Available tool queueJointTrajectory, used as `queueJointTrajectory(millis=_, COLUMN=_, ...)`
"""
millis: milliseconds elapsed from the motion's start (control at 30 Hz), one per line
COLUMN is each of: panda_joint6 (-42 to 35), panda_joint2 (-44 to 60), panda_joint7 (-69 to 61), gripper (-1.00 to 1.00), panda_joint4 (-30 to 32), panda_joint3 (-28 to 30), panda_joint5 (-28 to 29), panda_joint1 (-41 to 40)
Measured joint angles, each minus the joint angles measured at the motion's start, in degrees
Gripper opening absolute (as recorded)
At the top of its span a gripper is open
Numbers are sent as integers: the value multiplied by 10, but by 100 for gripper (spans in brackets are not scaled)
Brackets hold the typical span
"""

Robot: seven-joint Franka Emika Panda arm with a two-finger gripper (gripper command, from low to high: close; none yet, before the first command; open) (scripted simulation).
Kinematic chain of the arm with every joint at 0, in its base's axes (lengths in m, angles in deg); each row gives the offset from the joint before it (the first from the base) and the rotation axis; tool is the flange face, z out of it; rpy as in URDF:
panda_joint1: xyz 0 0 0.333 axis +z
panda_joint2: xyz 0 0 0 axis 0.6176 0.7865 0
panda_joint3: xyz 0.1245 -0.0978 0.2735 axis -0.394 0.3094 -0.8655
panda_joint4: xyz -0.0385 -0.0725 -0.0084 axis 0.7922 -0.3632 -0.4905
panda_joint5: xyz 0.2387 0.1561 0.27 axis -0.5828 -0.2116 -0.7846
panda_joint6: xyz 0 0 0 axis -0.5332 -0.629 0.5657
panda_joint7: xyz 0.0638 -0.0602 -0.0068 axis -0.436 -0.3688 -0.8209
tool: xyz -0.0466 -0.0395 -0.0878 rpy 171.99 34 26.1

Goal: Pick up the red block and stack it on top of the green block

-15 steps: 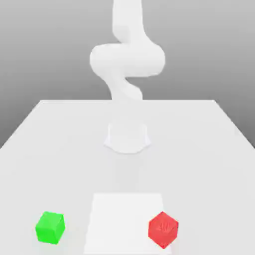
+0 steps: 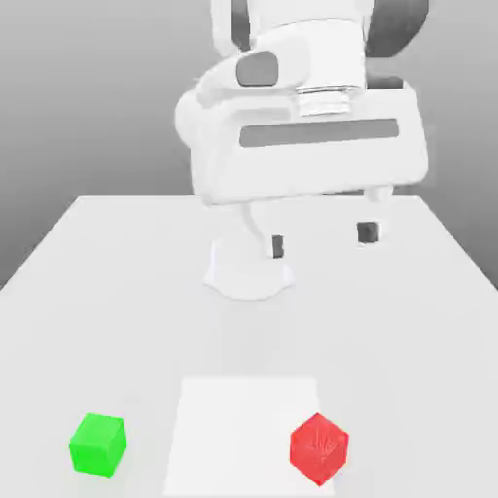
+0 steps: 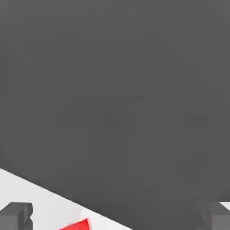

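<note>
Red block [image 2: 319,448] untouched on counter [image 2: 117,292]; gripper [image 2: 323,239] just swung in above it, fingers wide, empty — approach starting.

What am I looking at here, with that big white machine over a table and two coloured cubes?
It is a simulated robot arm. Its two-finger gripper hangs open above the white table, holding nothing. One picture comes from a camera off the arm, looking across the table. The other comes from a camera on the hand itself, so you see the dark fingertips and a sliver of the red block. On the table, near the front edge, sit the green block on the exterior view's left and the red block on its right, well apart. Neither is touched yet.
</note>
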Motion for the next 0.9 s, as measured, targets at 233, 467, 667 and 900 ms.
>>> queueJointTrajectory(millis=233, panda_joint6=61, panda_joint2=143, panda_joint7=-74, gripper=0, panda_joint4=34, panda_joint3=-9, panda_joint5=17, panda_joint1=21)
queueJointTrajectory(millis=467, panda_joint6=162, panda_joint2=287, panda_joint7=-100, gripper=-100, panda_joint4=30, panda_joint3=-18, panda_joint5=23, panda_joint1=18)
queueJointTrajectory(millis=667, panda_joint6=170, panda_joint2=297, panda_joint7=-100, gripper=-100, panda_joint4=29, panda_joint3=-20, panda_joint5=23, panda_joint1=16)
queueJointTrajectory(millis=900, panda_joint6=81, panda_joint2=194, panda_joint7=-88, gripper=-100, panda_joint4=43, panda_joint3=1, panda_joint5=33, panda_joint1=7)
